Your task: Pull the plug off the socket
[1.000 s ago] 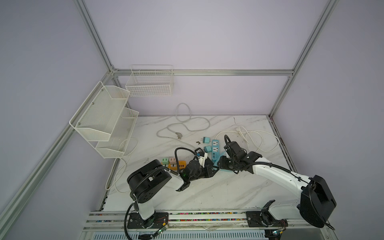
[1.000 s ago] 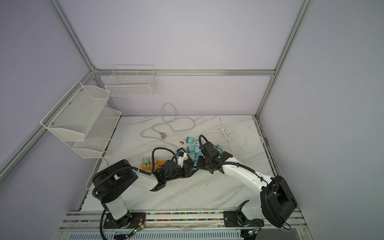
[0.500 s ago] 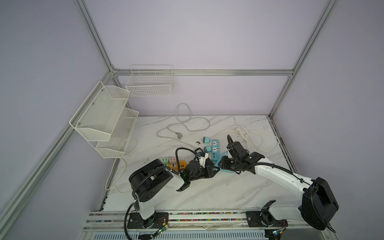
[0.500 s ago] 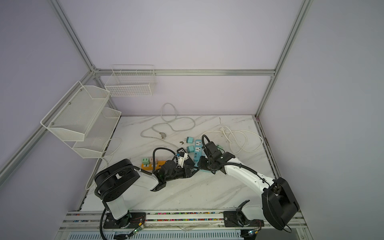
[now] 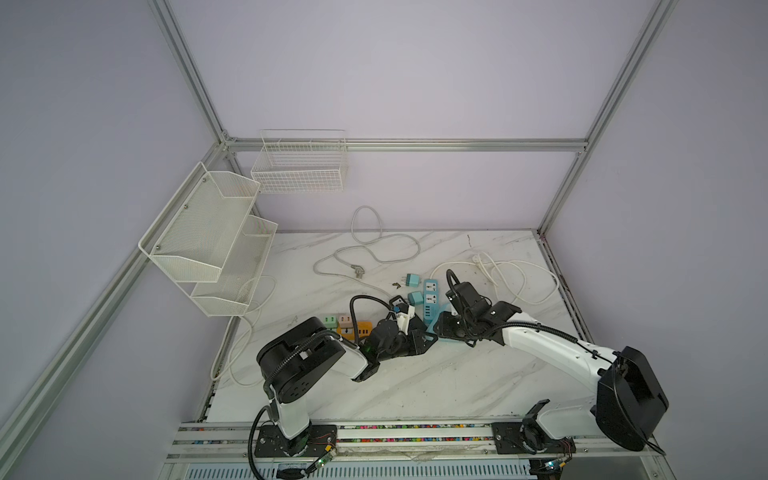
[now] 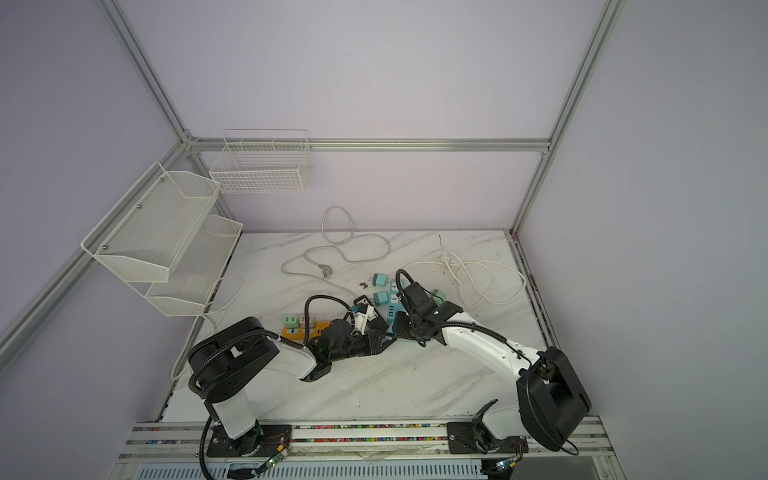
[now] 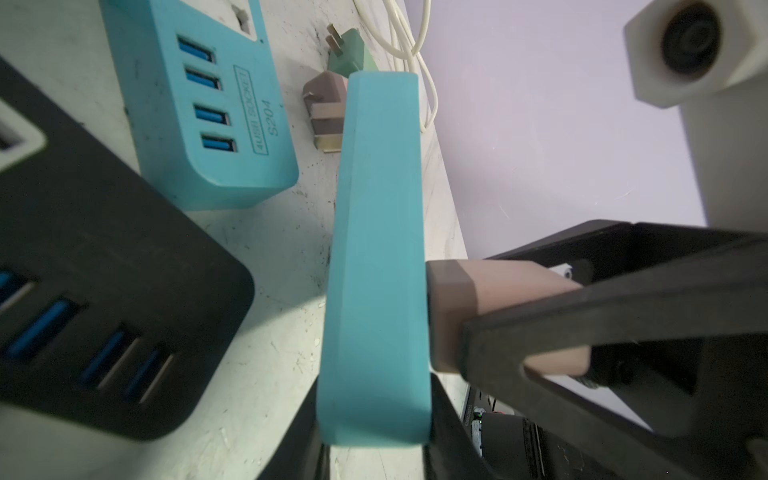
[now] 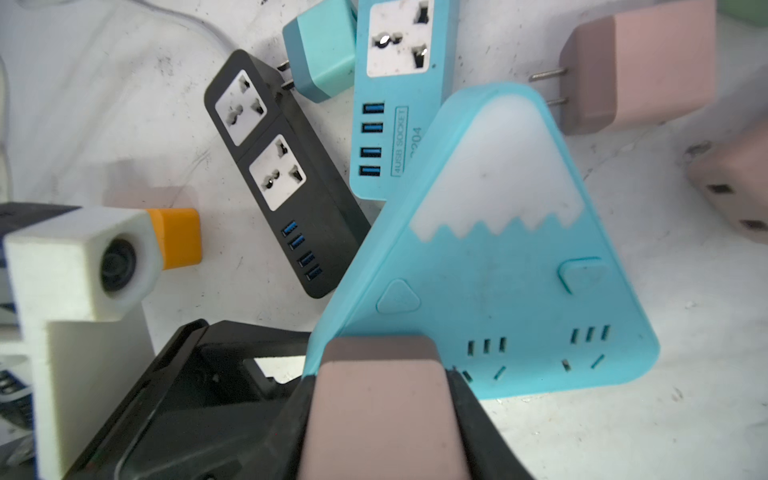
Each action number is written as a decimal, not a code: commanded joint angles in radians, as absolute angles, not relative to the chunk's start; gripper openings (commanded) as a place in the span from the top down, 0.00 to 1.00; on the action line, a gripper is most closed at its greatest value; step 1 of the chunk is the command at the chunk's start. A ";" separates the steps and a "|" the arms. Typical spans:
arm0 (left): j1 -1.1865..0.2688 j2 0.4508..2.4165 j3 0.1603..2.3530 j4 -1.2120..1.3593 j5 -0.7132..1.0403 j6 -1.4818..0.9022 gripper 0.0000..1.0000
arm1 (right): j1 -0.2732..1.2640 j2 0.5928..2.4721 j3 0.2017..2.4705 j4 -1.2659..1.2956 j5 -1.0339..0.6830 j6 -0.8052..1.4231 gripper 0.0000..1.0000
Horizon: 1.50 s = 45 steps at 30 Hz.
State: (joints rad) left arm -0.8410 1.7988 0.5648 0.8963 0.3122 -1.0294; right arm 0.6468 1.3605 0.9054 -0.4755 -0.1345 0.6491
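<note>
Plug (image 8: 380,407), pink, sits fully seated in one corner of the blue triangular socket (image 8: 498,270), near mid-table at 6 o'clock of the blue strip (image 5: 430,297). Right gripper (image 8: 380,378), in from 3 o'clock, is clamped on it; left gripper (image 7: 374,430), from 9 o'clock, pinches the socket's edge. Both grips look set; the pull itself remains.

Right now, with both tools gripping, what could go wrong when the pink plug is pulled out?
1. The left tool pinches only one edge of the blue mountain-shaped socket; a hard pull may twist it loose.
2. The pink plug, held by the right tool, looks fully seated; a slanted pull may jam its prongs.
3. The black power strip lies close, so a sudden release may knock it.
</note>
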 commanded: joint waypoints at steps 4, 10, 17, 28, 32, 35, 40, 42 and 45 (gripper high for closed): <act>-0.849 1.815 0.574 0.836 0.348 -0.995 1.00 | 0.595 1.322 0.898 -0.447 -0.167 0.643 0.79; -0.848 1.820 0.586 0.824 0.354 -0.988 1.00 | 0.681 1.368 0.920 -0.440 -0.142 0.689 0.79; -0.850 1.822 0.582 0.822 0.362 -0.986 1.00 | 0.571 1.355 0.939 -0.464 -0.149 0.642 0.79; -0.838 1.820 0.616 0.785 0.375 -0.973 1.00 | 0.639 1.285 0.851 -0.460 -0.119 0.708 0.79; -0.839 1.809 0.617 0.756 0.358 -0.969 1.00 | 0.675 1.293 0.847 -0.438 -0.101 0.735 0.80; -0.839 1.805 0.607 0.742 0.357 -0.968 1.00 | 0.663 1.318 0.901 -0.464 -0.075 0.706 0.80; -0.846 1.798 0.582 0.733 0.351 -0.962 1.00 | 0.531 1.332 0.942 -0.437 -0.168 0.617 0.80; -0.845 1.797 0.578 0.741 0.354 -0.962 1.00 | 0.532 1.349 0.976 -0.465 -0.143 0.599 0.80; -0.844 1.792 0.594 0.731 0.356 -0.955 1.00 | 0.592 1.352 0.973 -0.458 -0.117 0.625 0.80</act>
State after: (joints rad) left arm -0.8383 1.8038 0.5968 0.8642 0.3405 -1.0054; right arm 0.5785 1.3605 0.9226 -0.5072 -0.2195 0.6170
